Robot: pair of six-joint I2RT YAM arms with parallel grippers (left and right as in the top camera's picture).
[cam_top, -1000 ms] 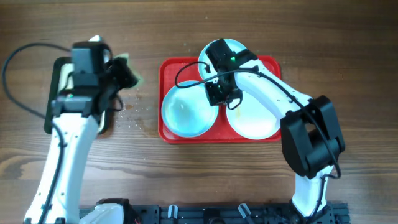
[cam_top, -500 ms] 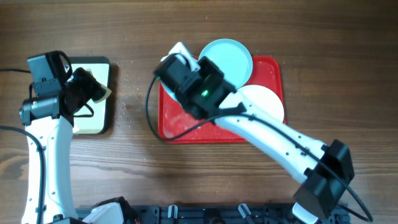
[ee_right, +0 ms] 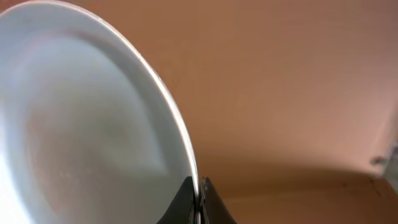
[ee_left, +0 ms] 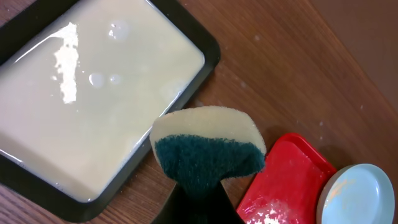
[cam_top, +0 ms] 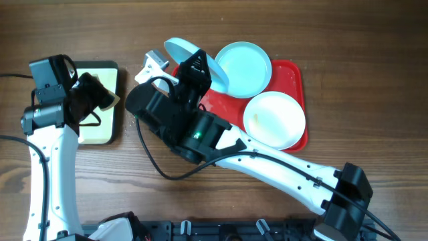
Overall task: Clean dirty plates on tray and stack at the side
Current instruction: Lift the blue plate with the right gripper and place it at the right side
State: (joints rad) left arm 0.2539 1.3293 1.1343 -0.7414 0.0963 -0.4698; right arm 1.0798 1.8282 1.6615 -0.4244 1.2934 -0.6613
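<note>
My right gripper [cam_top: 198,67] is shut on the rim of a pale light-blue plate [cam_top: 182,48] and holds it tilted on edge above the left end of the red tray [cam_top: 297,73]. In the right wrist view the plate [ee_right: 93,118] fills the left side, its rim pinched between the jaws of the gripper [ee_right: 199,190]. A second light-blue plate [cam_top: 242,68] and a white plate [cam_top: 274,119] lie on the tray. My left gripper [cam_top: 93,100] is shut on a yellow-and-green sponge [ee_left: 208,146], held over the edge of the black-rimmed tray.
The black-rimmed tray with a pale inside [cam_top: 110,130] sits at the left and fills the upper left of the left wrist view [ee_left: 205,50]. The red tray's corner [ee_left: 283,186] and a blue plate [ee_left: 360,196] show there too. Crumbs lie on the wood between the trays.
My right arm has swung left and lifted the light-blue plate, tipping it on edge over the tray's left end. The left arm with the sponge has moved left.
</note>
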